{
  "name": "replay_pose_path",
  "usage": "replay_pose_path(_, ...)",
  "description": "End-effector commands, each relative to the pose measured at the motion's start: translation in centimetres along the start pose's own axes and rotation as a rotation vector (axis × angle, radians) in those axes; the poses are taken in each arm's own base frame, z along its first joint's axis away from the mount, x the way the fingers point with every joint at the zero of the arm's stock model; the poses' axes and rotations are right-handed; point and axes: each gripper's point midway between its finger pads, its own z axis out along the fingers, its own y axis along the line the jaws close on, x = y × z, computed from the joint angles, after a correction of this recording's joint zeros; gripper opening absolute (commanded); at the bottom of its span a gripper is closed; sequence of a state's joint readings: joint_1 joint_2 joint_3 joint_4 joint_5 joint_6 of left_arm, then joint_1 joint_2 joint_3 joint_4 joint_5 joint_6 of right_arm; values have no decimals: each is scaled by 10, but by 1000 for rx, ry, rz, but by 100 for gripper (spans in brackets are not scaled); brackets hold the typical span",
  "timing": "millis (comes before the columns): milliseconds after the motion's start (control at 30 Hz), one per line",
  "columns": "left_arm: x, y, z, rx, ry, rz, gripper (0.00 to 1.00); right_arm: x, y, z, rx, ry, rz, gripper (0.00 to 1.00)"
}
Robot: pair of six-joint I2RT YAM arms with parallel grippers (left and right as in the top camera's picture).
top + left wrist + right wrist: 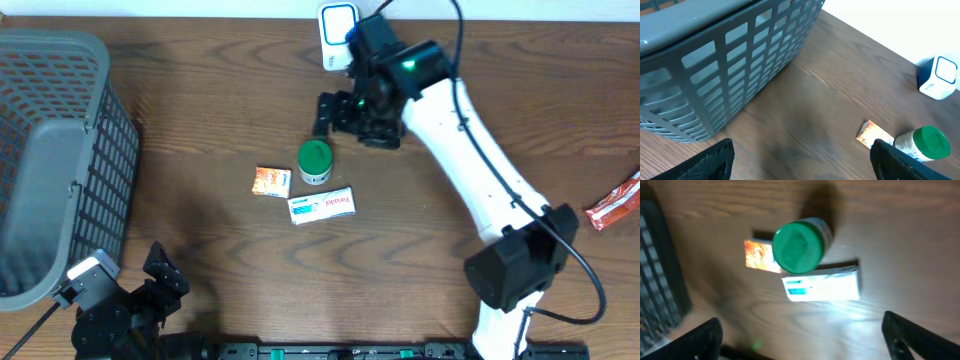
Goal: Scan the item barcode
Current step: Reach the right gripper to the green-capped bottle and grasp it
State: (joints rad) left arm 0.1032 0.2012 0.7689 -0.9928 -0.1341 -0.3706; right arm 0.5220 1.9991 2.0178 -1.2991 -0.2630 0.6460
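From the overhead view, the dark brown wooden table (pixel 200 90) carries a white bottle with a green round lid (pixel 315 160) near the centre of the frame. Just left of it lies a small orange packet (pixel 271 181), and just below it a flat white carton with blue and red print (pixel 321 205). The red print reads "Panadol". A white and blue box-shaped scanner (pixel 337 25) stands at the top edge, well apart from these items. The right gripper (pixel 333 112) is between the scanner and the bottle, and its fingers are spread apart with nothing between them. A grey plastic lattice basket (pixel 60 150) fills the left side. The left gripper (pixel 165 280) is at the lower left, also spread and empty. A red foil packet (pixel 612 203) lies at the right edge; no other view shows it.

In the left wrist view, the basket wall (pixel 740 65) takes the upper left. The scanner (pixel 938 77) is at the right edge, and the orange packet (pixel 872 135) and the bottle (pixel 925 144) are at the lower right. The right finger hides part of the bottle. Only a bit of the carton is seen here. The left gripper (pixel 805 167) is wide apart.

The right wrist view is blurred. The green lid (pixel 799 247) is seen from above, the orange packet (pixel 759 256) touches its left side, and the carton (pixel 822 285) lies below it. Its blue print cannot be read. The basket (pixel 657 280) shows at the left edge. The right gripper (pixel 805 340) is apart and holds nothing.
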Motion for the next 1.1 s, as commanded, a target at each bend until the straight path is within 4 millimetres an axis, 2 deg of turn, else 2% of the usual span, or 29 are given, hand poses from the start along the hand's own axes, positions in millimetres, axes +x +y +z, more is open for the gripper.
replay_pose_path(0, 0, 2, 0, -12, -3, -10, 87, 0, -3, 17, 65, -18, 137, 99)
replay_pose_path(133, 0, 2, 0, -12, -3, -10, 87, 1, -3, 46, 127, -16, 133, 99)
replay_pose_path(333, 0, 2, 0, -12, -3, -10, 87, -9, -16, 88, 177, 15, 105, 99)
replay_pose_path(567, 0, 2, 0, -12, -3, -10, 87, -20, -5, 103, 158, -33, 41, 99)
replay_pose_path(733, 0, 2, 0, -12, -3, -10, 87, -18, -7, 114, 189, -35, 30, 99)
replay_pose_path(1067, 0, 2, 0, -12, -3, -10, 87, -5, -14, 166, 238, 29, 7, 99)
